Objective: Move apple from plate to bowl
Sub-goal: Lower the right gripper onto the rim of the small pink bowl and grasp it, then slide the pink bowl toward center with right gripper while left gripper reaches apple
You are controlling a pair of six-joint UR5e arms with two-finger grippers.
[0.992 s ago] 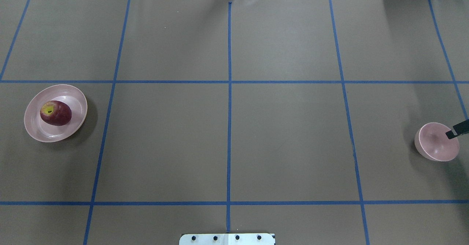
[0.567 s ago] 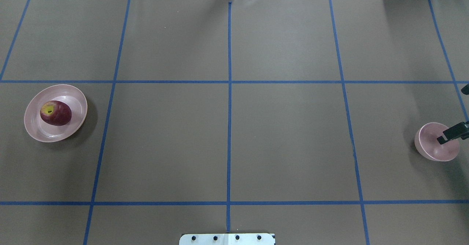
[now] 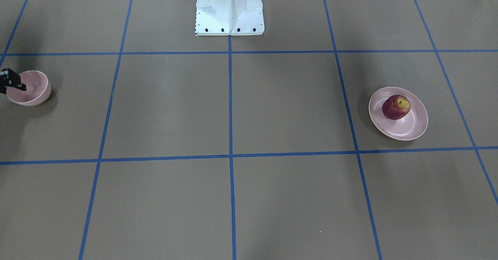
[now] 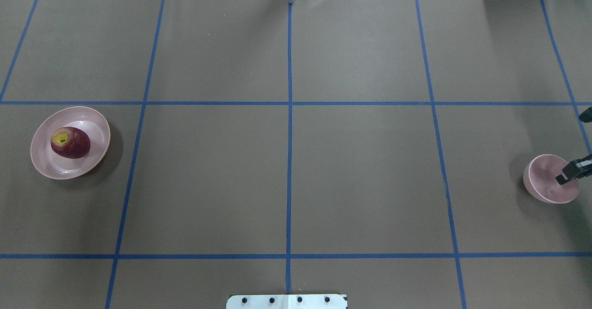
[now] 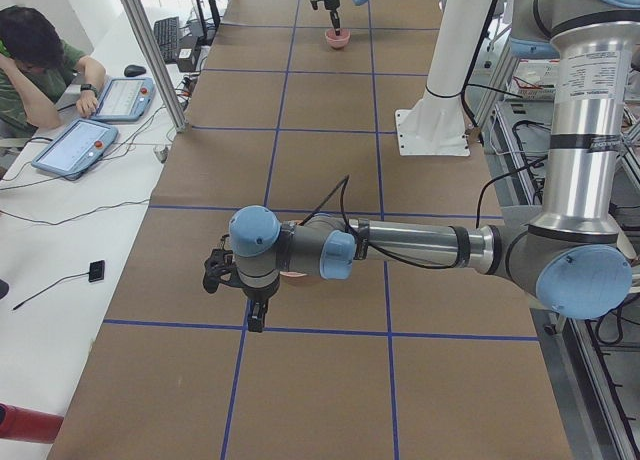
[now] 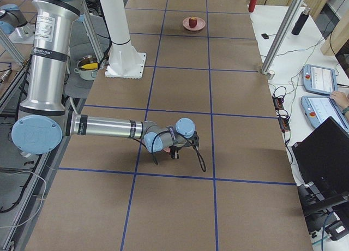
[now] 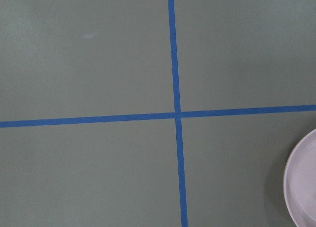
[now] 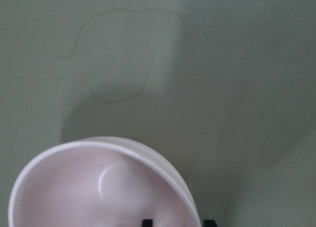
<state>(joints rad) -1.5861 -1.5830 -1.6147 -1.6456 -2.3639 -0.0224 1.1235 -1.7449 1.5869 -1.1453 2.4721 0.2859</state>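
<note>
On the brown table (image 4: 360, 170) the plate (image 4: 42, 163) and the bowl (image 4: 539, 186) sit well apart at opposite ends, so by my reading the whole carry is left to do. The left arm (image 5: 400, 245) reaches out high near the plate, with the left gripper (image 5: 257, 315) pointing down at the table beside it. I cannot tell whether its jaws are spread. The apple (image 4: 70, 142) lies on the plate, untouched, and the bowl holds nothing. The right gripper (image 8: 177, 221) has one finger inside the bowl's rim and one outside, but I cannot tell whether they pinch the wall. No brand, label or writing is legible anywhere.
</note>
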